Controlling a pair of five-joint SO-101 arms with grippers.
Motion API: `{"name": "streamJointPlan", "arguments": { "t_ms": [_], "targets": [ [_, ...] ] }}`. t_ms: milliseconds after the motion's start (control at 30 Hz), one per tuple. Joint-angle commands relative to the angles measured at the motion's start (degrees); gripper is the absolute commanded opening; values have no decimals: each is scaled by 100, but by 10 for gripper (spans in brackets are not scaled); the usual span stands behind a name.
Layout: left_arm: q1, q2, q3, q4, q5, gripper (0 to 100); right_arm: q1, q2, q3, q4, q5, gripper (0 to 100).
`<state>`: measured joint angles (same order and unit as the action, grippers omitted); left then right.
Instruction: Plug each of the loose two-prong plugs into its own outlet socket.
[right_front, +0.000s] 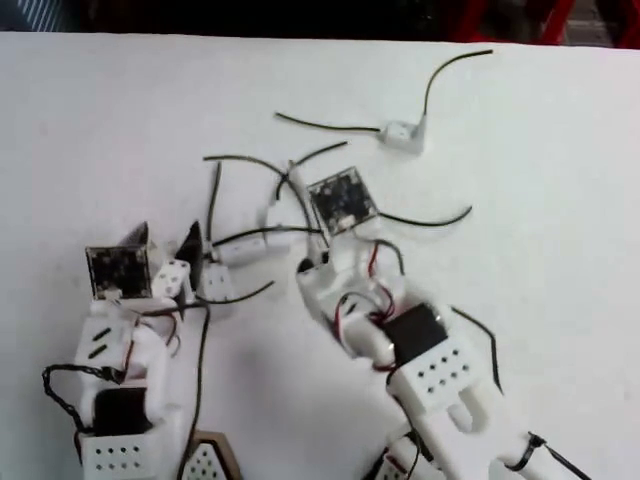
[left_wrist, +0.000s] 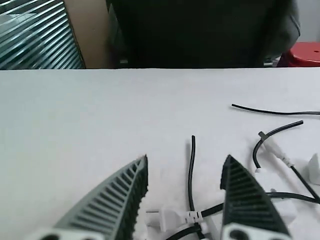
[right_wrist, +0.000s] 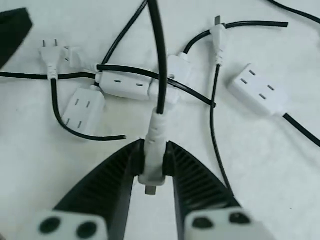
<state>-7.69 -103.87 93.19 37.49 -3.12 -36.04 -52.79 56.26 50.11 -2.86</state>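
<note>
Clenching a plug (right_wrist: 154, 150) by its body in my right pincer (right_wrist: 153, 167), beside the cord tangle (right_wrist: 172, 82), I should swing its prongs toward the nearest socket (right_wrist: 123, 85) and push straight; my left pincer (left_wrist: 185, 167) gapes empty.

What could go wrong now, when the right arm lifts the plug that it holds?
1. The held plug trails its black cable across a white socket and other cables; lifting may drag that pile.
2. Its prong end points back between the right jaws, away from the sockets, so it probably needs turning first.
3. The left jaws stand open near another plug beside crossing cables and might pinch one.
</note>
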Motion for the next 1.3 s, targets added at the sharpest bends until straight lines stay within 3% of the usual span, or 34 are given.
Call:
{"name": "streamJointPlan", "arguments": {
  "t_ms": [0, 333, 600, 933, 1033, 1200, 1267],
  "targets": [
    [462, -22, -79, -185, 62, 241, -409, -365, 132, -251, -132, 16],
    [1499, -22, -527, 53, 0, 241, -901, -1042, 501, -242, -132, 16],
    [2149, -22, -545, 316, -475, 241, -1305, -1402, 721, -251, -88, 16],
    [2826, -31, -1538, 1714, -633, 244, -1305, -1385, 730, -215, -88, 16],
    [2712, -22, -1477, 1741, -642, 245, -1279, -1385, 730, -215, -88, 16],
    [1481, -4, -1477, 1785, -668, 251, -673, -1385, 738, -215, -88, 16],
    [1042, 4, -1477, 2022, -1046, 282, -330, -1385, 800, -259, -88, 16]
  ]
}}
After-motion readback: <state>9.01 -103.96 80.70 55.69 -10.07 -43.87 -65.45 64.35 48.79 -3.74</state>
